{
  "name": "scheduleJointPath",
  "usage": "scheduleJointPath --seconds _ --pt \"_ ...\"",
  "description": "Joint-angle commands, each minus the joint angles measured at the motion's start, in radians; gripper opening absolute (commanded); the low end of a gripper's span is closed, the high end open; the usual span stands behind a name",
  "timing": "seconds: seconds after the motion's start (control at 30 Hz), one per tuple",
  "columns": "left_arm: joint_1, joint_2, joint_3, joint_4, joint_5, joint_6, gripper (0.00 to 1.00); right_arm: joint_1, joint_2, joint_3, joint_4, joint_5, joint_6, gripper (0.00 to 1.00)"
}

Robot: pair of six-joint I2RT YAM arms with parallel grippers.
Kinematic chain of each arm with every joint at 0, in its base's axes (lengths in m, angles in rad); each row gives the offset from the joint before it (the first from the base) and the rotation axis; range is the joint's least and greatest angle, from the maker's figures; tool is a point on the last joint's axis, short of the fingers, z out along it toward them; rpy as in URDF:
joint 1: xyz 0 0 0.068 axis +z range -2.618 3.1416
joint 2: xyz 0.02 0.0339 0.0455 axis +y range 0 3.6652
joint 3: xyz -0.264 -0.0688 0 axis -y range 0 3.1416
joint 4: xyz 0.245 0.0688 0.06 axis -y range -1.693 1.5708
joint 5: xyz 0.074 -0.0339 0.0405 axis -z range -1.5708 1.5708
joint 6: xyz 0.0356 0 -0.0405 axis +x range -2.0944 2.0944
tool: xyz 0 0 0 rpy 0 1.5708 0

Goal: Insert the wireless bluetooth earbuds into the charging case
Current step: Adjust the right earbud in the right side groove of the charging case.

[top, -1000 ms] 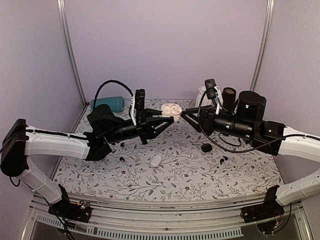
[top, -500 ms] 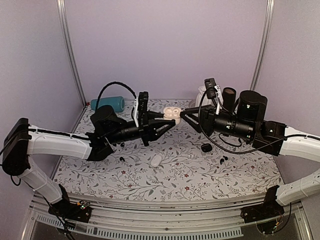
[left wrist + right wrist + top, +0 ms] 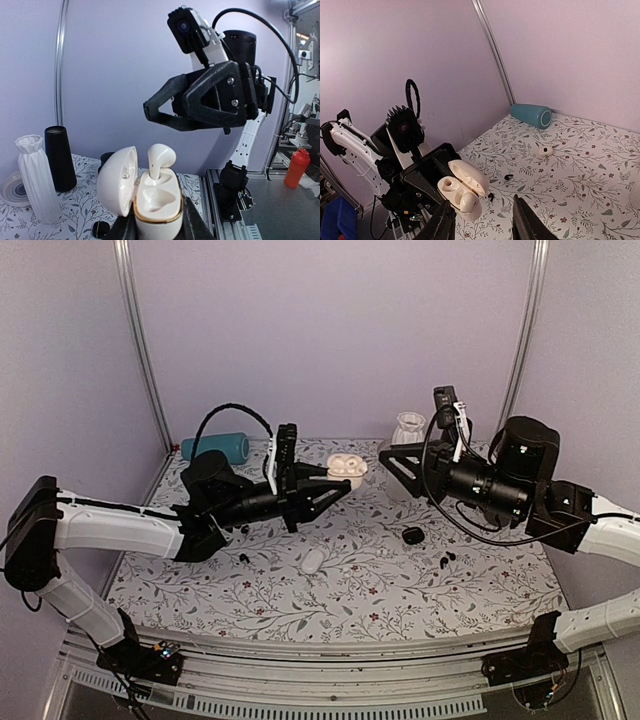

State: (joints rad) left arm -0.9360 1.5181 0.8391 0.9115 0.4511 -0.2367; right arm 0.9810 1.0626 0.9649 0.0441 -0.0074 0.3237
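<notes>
From the top external view, the right pincer [image 3: 390, 458] has drawn up and back from the cream-white glossy charging case [image 3: 347, 466], where it stood half a second ago. Its jaws are partly apart and empty. The left pincer [image 3: 332, 478] is clamped on the case and holds it in the air over the flowered table [image 3: 330, 610]. This suggests 1 bud has just been delivered.

On the table lie a closed white pebble case [image 3: 312, 560], a small black case [image 3: 412, 535] and tiny glossy black buds [image 3: 445, 557], all well apart from the pincers. A teal cylinder [image 3: 215, 447] and a white ribbed vase [image 3: 408, 427] stand at the back.

In the left wrist view, the lid is open and 1 cream-white earbud [image 3: 160, 160] stands stem-down in its socket. It looks to sit high rather than fully seated, and the other socket is empty. A black cylinder [image 3: 60, 157] stands just beside the vase.

In the right wrist view, nothing is between the right pincer's fingers and nothing blocks the way to the case.
</notes>
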Motion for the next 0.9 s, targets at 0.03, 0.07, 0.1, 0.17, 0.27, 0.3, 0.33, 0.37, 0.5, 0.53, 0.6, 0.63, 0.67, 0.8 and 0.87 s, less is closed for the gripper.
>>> scheduleJointPath --seconds 0.03,0.07,0.1,0.17,0.27,0.3,0.33,0.37,0.5,0.53,0.6,0.63,0.67,0.8,0.87 --pt "-0.008 -0.007 0.015 0.019 0.031 -0.007 0.00 0.005 -0.005 0.017 -0.039 0.066 -0.002 0.39" --pt "-0.007 -0.007 0.018 0.018 0.033 -0.007 0.00 0.005 0.009 0.029 -0.046 0.056 -0.005 0.39" --pt "-0.007 -0.006 0.021 0.018 0.038 -0.007 0.00 0.005 0.020 0.035 -0.052 0.046 -0.009 0.39" --pt "-0.007 -0.005 0.024 0.018 0.042 -0.007 0.00 0.005 0.039 0.042 -0.056 0.033 -0.011 0.38" --pt "-0.008 -0.006 0.027 0.017 0.044 -0.007 0.00 0.005 0.043 0.041 -0.051 0.027 -0.015 0.37" --pt "-0.007 -0.006 0.028 0.017 0.044 -0.008 0.00 0.005 0.043 0.041 -0.048 0.020 -0.016 0.37" --pt "-0.008 -0.005 0.029 0.017 0.045 -0.009 0.00 0.005 0.043 0.042 -0.046 0.015 -0.019 0.37" --pt "-0.008 -0.006 0.029 0.016 0.044 -0.009 0.00 0.004 0.043 0.042 -0.045 0.011 -0.020 0.37" --pt "-0.007 -0.004 0.031 0.015 0.043 -0.010 0.00 0.004 0.049 0.041 -0.042 -0.020 -0.021 0.37" --pt "-0.007 -0.003 0.031 0.015 0.043 -0.010 0.00 0.005 0.051 0.041 -0.040 -0.029 -0.020 0.36" --pt "-0.008 -0.003 0.031 0.017 0.043 -0.012 0.00 0.005 0.056 0.036 -0.033 -0.043 -0.018 0.36" --pt "-0.008 -0.001 0.032 0.017 0.043 -0.011 0.00 0.006 0.056 0.037 -0.034 -0.046 -0.016 0.36" --pt "-0.007 0.000 0.033 0.017 0.045 -0.012 0.00 0.006 0.056 0.037 -0.033 -0.049 -0.015 0.36" --pt "-0.007 0.004 0.034 0.013 0.044 -0.011 0.00 0.007 0.051 0.034 -0.023 -0.058 -0.012 0.36" --pt "-0.007 0.005 0.035 0.012 0.044 -0.010 0.00 0.007 0.051 0.033 -0.022 -0.061 -0.010 0.36"
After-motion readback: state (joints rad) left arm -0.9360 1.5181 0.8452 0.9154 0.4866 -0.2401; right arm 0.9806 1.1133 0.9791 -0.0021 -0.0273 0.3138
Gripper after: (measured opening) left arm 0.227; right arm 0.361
